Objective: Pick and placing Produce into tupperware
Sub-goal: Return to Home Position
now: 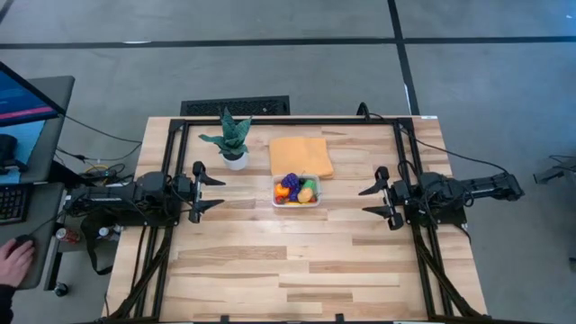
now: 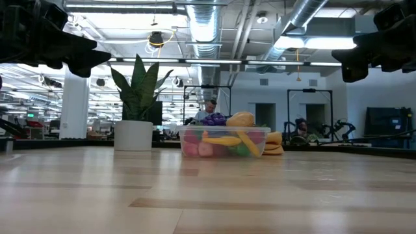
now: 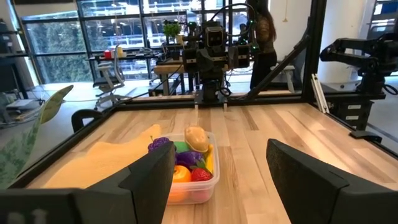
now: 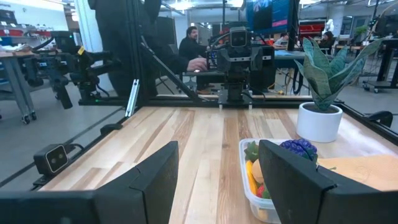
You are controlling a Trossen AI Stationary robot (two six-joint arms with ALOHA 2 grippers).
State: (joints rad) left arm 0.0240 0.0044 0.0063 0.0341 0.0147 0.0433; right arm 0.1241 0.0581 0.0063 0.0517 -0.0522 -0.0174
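Observation:
The clear tupperware (image 1: 296, 192) stands at the middle of the table, its base on the wood. It is heaped with produce (image 2: 224, 135): purple, orange, yellow, red and green toy pieces. My left gripper (image 1: 209, 192) waits open at the table's left edge, held level above the wood, fingers pointing toward the tupperware (image 3: 189, 168). My right gripper (image 1: 375, 201) waits open at the right edge, likewise level and facing the tupperware (image 4: 264, 180). Both are well clear of it and hold nothing.
A folded orange cloth (image 1: 301, 155) lies just beyond the tupperware. A green plant in a white pot (image 1: 232, 141) stands at the far left of the cloth. A black frame (image 1: 288, 121) borders the table. A person's hand (image 1: 14, 261) rests at a desk left of the table.

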